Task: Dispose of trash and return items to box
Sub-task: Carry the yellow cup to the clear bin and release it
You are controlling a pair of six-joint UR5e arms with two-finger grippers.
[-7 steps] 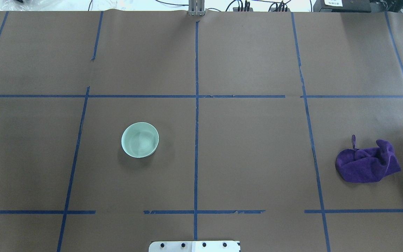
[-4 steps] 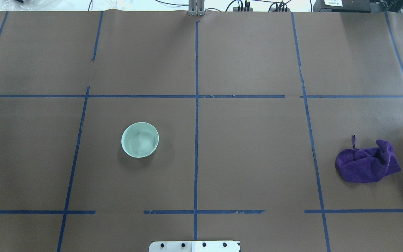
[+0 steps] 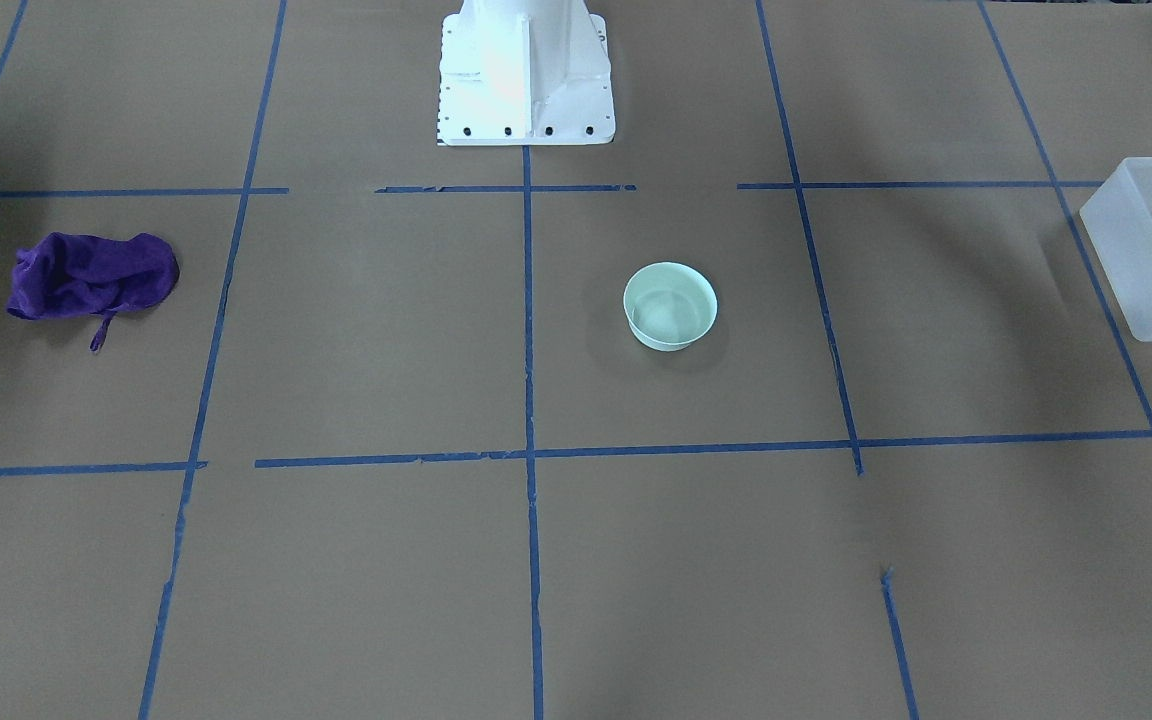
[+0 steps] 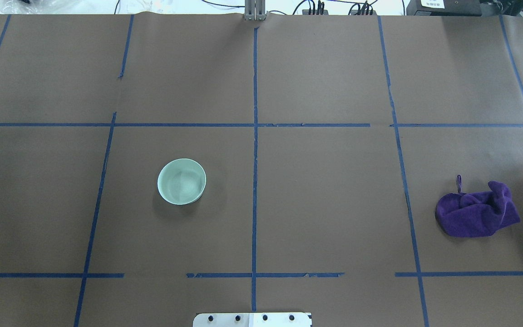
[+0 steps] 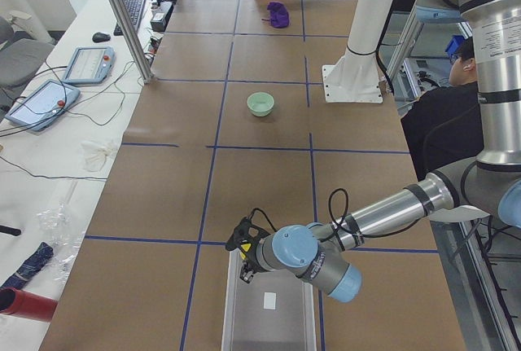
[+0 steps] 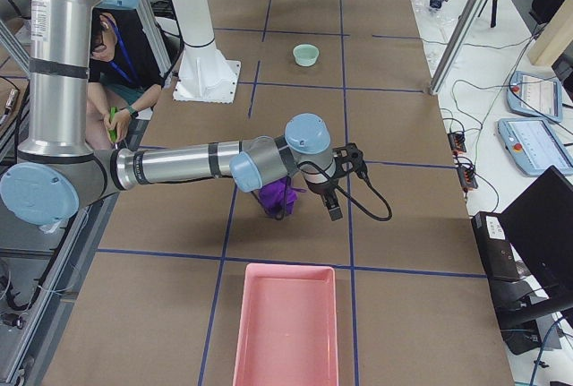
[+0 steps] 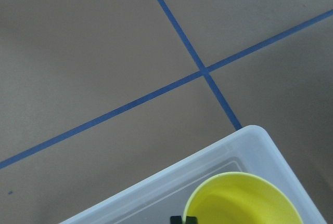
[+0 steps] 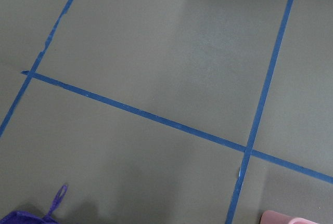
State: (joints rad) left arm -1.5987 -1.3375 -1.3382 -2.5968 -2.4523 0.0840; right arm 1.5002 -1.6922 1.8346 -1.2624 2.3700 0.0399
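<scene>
Left wrist-mounted | cup (image 7: 242, 200) within box (image 7: 156, 182) rim | left gripper (image 5: 242, 248), right gripper (image 6: 333, 209) state unclear

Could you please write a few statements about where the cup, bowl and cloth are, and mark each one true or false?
1. The yellow cup is within the walls of the box. True.
2. The bowl lies upside down. False: it stands upright, with its opening up.
3. The purple cloth lies in the pink tray. False: it lies on the table, apart from the tray.
4. The bowl stands out on the table, not in the box. True.
</scene>
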